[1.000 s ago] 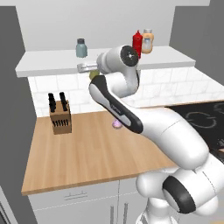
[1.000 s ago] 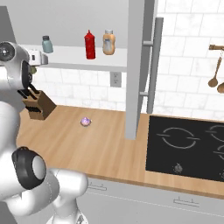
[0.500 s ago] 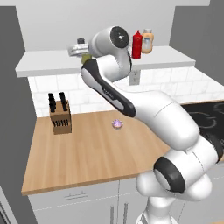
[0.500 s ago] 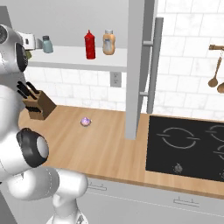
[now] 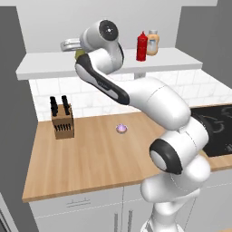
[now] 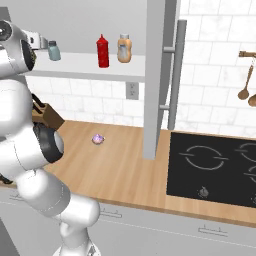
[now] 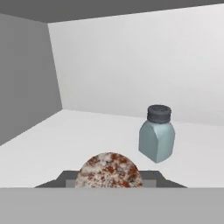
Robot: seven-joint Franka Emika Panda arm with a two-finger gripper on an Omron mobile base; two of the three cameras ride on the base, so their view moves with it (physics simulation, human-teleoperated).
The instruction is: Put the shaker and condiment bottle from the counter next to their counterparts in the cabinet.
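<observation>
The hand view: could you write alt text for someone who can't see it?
A grey-teal shaker with a dark cap stands on a white shelf, pale back wall behind. At the bottom, the tool is shut on a round speckled cap.

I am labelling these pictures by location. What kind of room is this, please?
Most likely a kitchen, a rendered one. A black cooktop is set into the wooden counter, a knife block stands on it, and wooden spoons hang on the tiled wall.

two shakers (image 7: pixel 157 133), two bottles (image 6: pixel 103 51), one knife block (image 5: pixel 62 123)
</observation>
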